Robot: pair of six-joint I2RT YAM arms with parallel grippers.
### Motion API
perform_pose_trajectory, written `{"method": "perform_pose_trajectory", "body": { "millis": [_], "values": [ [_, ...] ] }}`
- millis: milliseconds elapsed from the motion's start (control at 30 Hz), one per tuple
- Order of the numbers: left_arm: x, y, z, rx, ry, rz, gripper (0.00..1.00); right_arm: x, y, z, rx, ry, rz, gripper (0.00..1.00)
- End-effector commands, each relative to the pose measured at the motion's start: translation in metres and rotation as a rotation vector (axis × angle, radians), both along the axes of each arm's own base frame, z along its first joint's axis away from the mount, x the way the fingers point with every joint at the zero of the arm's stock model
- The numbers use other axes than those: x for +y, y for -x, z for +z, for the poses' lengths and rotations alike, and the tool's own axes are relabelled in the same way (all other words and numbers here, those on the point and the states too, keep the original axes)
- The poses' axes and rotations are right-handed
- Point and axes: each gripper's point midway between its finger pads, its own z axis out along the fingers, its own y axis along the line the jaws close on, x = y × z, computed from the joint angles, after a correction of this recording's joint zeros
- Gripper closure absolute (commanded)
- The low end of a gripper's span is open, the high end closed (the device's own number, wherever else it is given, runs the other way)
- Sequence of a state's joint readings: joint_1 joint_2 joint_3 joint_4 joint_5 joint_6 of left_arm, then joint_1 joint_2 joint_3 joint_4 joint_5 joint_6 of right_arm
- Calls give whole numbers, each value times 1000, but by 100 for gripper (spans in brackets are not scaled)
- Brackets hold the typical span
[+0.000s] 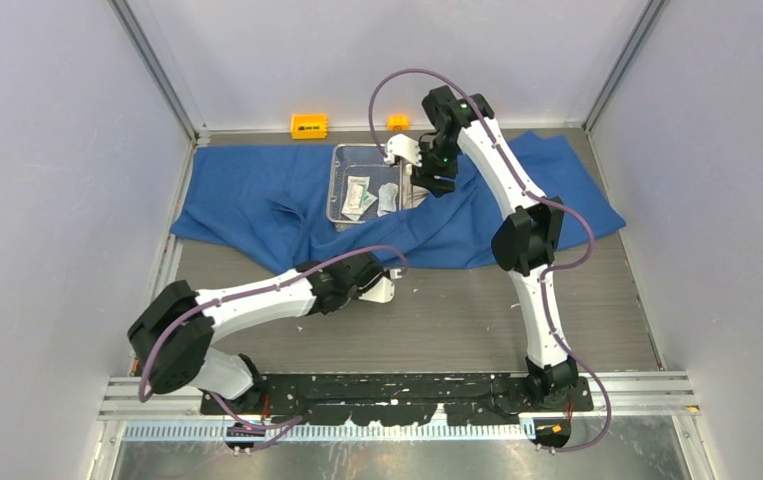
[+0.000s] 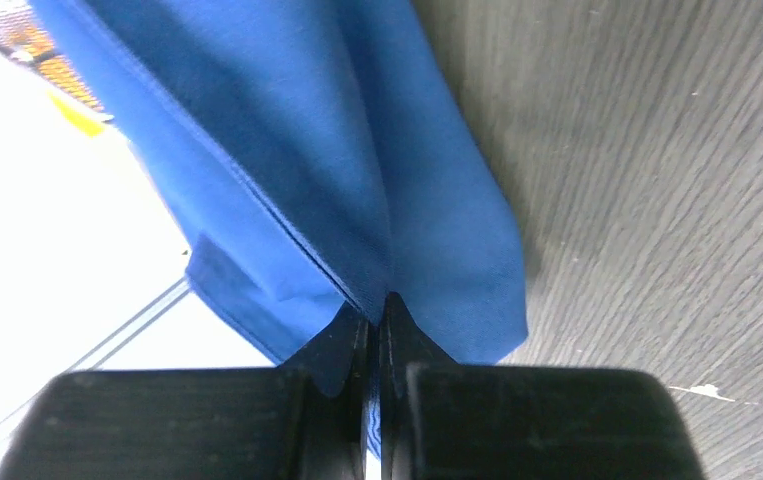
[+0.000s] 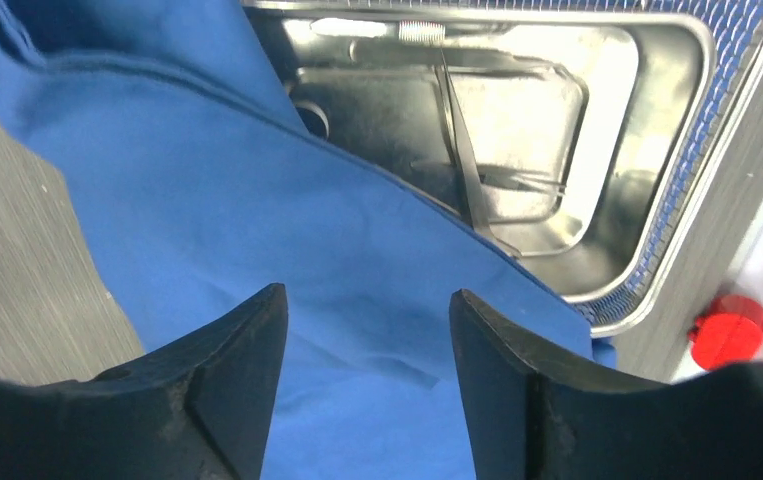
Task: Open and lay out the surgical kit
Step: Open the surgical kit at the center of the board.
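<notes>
Grey desk [image 3: 17, 250] lay under the blue cloth [image 3: 207, 200]; my left fingers [image 2: 402, 345] pinched its edge, my right fingers [image 3: 257, 340] hung apart over its fold, steel pan [image 3: 647, 150] just beyond.

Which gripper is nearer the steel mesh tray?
Right. The right gripper hangs open at the mesh tray; the left gripper pinches the blue cloth well short of it.

Table [image 1: 437, 320]: grey wood-grain top. Walls [image 1: 47, 150]: pale grey panels on three sides. Corner posts [image 1: 155, 70]: metal. Rail [image 1: 647, 390]: aluminium, near edge. Light: even.
</notes>
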State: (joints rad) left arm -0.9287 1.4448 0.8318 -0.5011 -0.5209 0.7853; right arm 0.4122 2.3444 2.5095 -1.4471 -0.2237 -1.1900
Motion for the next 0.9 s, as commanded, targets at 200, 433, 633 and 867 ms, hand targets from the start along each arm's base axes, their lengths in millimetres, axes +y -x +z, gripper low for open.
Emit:
{"method": "perform_pose_trajectory", "body": {
  "millis": [200,433,633,867],
  "values": [
    [-22,-9,78,-165,189,-111,100,55,43,54,112,-360,-53,32],
    [-31,-7,100,-156,243,-132,100,63,85,66,248,-418,-2,31],
    [-22,-5,113,-189,248,-122,100,81,101,52,316,-418,44,31],
    [-15,2,110,-199,261,-132,100,110,110,26,376,-402,96,30]
  ]
}}
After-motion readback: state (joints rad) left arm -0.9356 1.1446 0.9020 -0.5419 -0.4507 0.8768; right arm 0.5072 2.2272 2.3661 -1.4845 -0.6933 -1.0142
